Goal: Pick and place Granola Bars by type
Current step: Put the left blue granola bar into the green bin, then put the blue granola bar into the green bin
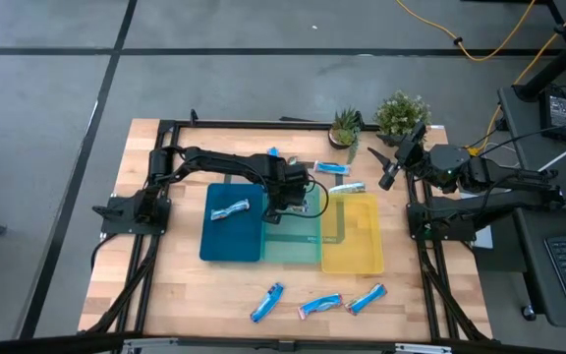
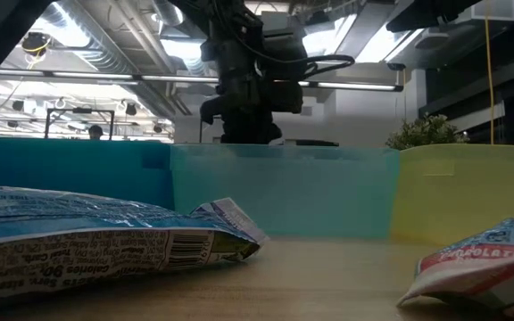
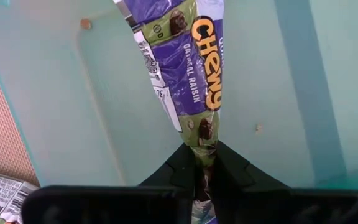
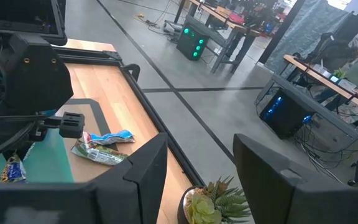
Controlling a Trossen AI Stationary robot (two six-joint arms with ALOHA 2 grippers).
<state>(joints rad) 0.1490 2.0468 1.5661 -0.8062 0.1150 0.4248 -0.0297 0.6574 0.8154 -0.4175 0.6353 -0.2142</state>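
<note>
One purple-and-green oatmeal raisin bar is pinched by its end in the clenched left gripper, hanging over the teal tray. It should be lowered well inside the rim before release. The right gripper is held parted and empty by the plants.

Purple-and-green granola bar, teal tray

"CHEWY" in orange and "OATMEAL RAISIN" are printed on the purple-and-green granola bar wrapper. "Calories 90" can be read beside a barcode on the blue wrapper, upside down. "CHOCOLATE" is partly legible on the red-and-white wrapper.
</note>
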